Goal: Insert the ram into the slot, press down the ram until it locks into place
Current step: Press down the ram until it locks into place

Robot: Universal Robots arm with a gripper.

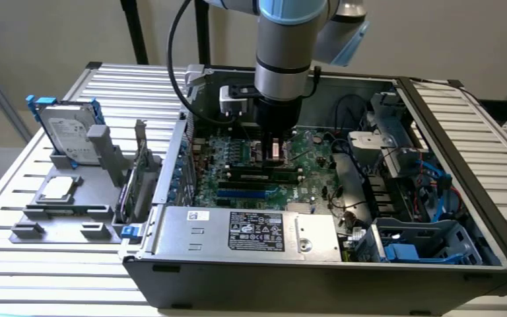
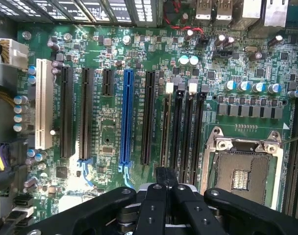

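The ram (image 2: 165,128), a thin green stick seen edge-on, stands in the slot (image 2: 169,88), the black memory socket nearest the long black expansion sockets. Three identical sockets (image 2: 187,127) beside it hold nothing. My gripper (image 2: 164,177) is shut, its black fingers pressed together with nothing between them, and its tip is right over the middle part of the ram. I cannot tell whether it touches. In the exterior view the gripper (image 1: 276,157) reaches straight down into the open computer case, just above the ram (image 1: 258,176) on the motherboard.
A blue slot (image 2: 126,117) and a white one (image 2: 43,103) lie parallel to the memory sockets. The square metal CPU socket (image 2: 244,171) is on their other side. The power supply (image 1: 245,231), cables (image 1: 350,191) and drive cages (image 1: 421,241) crowd the case. A hard drive (image 1: 68,135) stands on a fixture outside.
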